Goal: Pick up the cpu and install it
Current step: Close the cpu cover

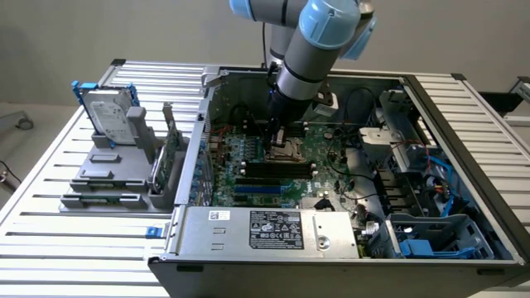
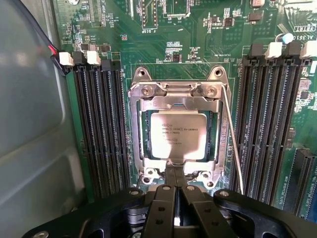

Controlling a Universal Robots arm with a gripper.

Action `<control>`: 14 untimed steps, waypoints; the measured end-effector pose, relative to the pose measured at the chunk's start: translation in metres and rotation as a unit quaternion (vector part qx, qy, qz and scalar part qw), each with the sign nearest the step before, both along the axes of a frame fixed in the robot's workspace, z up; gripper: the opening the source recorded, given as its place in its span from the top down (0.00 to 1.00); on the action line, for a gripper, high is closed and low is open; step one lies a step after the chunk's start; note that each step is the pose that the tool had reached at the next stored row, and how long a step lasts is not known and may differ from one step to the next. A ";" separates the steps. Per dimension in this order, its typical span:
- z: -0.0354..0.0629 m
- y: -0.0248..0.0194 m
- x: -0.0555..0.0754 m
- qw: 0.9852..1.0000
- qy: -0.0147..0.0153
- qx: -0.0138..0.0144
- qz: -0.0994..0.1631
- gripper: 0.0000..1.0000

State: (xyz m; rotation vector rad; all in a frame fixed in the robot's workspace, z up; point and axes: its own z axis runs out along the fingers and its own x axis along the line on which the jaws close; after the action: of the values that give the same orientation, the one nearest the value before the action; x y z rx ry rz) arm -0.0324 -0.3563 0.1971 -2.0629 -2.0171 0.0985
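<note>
The pincer (image 2: 176,171) is shut tight, its two thin fingers pressed together. Their tips sit right at one edge of the cpu (image 2: 178,135). I cannot tell if they nip that edge or just touch it. In the exterior view the pincer (image 1: 277,133) points down at a slight slant into the open computer case (image 1: 190,186).

The cpu lies flat in the socket frame (image 2: 176,101), the shiny metal rim all around it. Its pale silver top faces up, with small print on it.

I think the cpu is very light, thin and stiff, so it will not bend. Its smooth metal top looks slippery. It is likely easy to hurt too, so it should not be pushed hard or dropped. The best place to hold it is by its side edges, keeping it flat.

A thin wire lever (image 2: 233,144) runs along one side of the frame. Long black memory slots (image 2: 99,129) stand on both sides of the socket, all on the green board (image 2: 168,44).

On the exterior view's left, outside the case, a hard drive (image 1: 112,115) stands in a grey holder on the worktop (image 1: 49,248).
</note>
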 end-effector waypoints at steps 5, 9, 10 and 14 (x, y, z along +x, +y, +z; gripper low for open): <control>-0.0002 0.0001 0.000 1.000 0.001 0.004 0.000 0.89; -0.0017 0.0000 0.000 1.000 0.001 0.004 0.000 0.89; -0.0022 -0.0001 0.000 1.000 0.001 0.004 0.000 0.89; -0.0029 0.0001 0.000 1.000 0.002 0.006 -0.001 0.89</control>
State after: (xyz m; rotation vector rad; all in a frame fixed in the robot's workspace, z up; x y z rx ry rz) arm -0.0324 -0.3562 0.1942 -2.0561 -2.0095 0.0901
